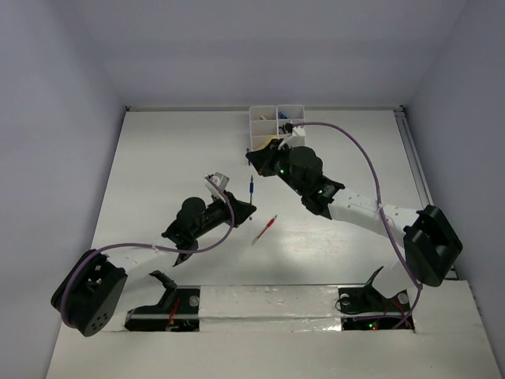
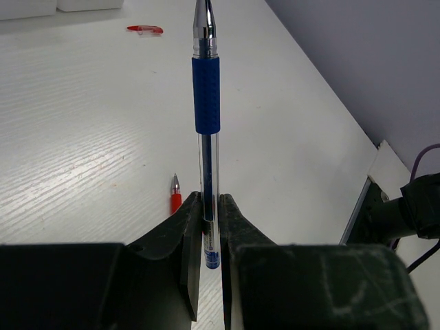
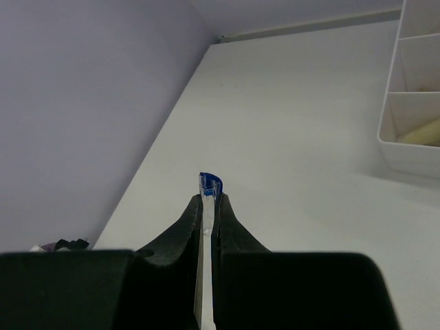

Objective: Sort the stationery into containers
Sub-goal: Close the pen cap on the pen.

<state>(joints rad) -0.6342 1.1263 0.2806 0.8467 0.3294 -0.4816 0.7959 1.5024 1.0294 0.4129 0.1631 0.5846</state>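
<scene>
Pinching a blue pen (image 2: 207, 96) by its tail end in the closed left gripper (image 2: 210, 203), with tip pointed away, above the white table (image 2: 82, 137) near a red pen (image 2: 176, 201). Clamping a blue pen cap (image 3: 211, 183) in the closed right gripper (image 3: 210, 203), near the white organizer tray (image 3: 412, 157).

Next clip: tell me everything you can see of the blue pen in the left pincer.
The blue pen has a clear, plastic-looking barrel, a ribbed blue rubbery grip sleeve and a bare silver metal tip, with no cap on it. The left pincer is shut on its rear end, so the pen sticks straight out, tip leading. It appears lifted off the white table, and only the pincer touches it.
</scene>
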